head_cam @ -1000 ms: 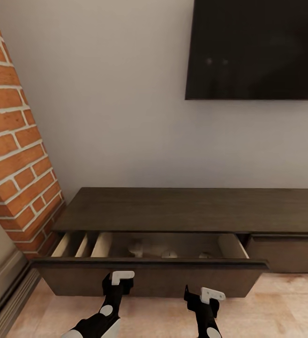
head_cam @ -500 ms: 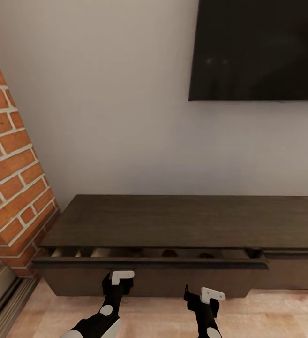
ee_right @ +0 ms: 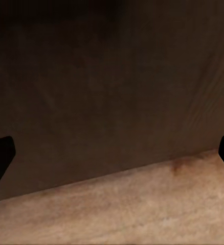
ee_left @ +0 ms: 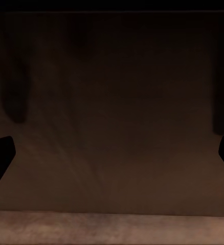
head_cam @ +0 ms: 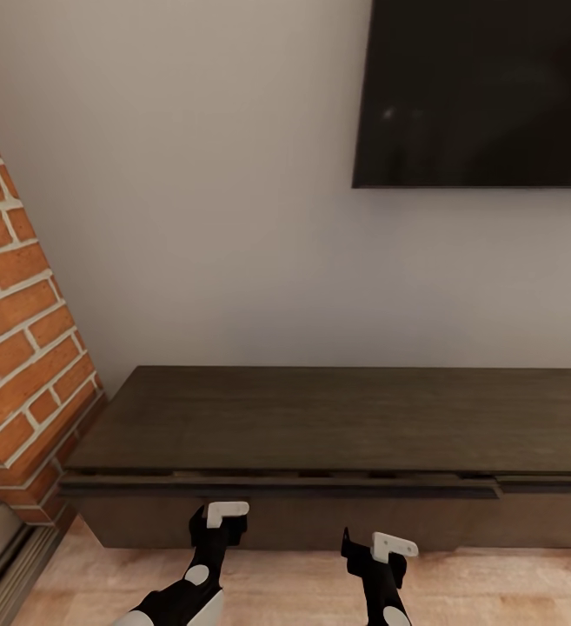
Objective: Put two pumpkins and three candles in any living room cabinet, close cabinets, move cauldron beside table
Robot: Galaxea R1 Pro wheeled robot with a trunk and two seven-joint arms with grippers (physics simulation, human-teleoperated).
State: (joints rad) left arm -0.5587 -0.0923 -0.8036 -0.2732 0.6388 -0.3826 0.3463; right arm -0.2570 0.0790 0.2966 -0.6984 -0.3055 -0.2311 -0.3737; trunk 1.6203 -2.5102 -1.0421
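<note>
cabinet [head_cam: 320,417] drawer nearly shut — narrow gap

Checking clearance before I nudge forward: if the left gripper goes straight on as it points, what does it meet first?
Most likely the cabinet's dark drawer front, dead ahead of the open left gripper; depth is unclear.

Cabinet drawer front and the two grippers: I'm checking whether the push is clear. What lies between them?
Nothing: in both wrist views the cabinet drawer panel faces the open left gripper and right gripper directly, above floor.
</note>
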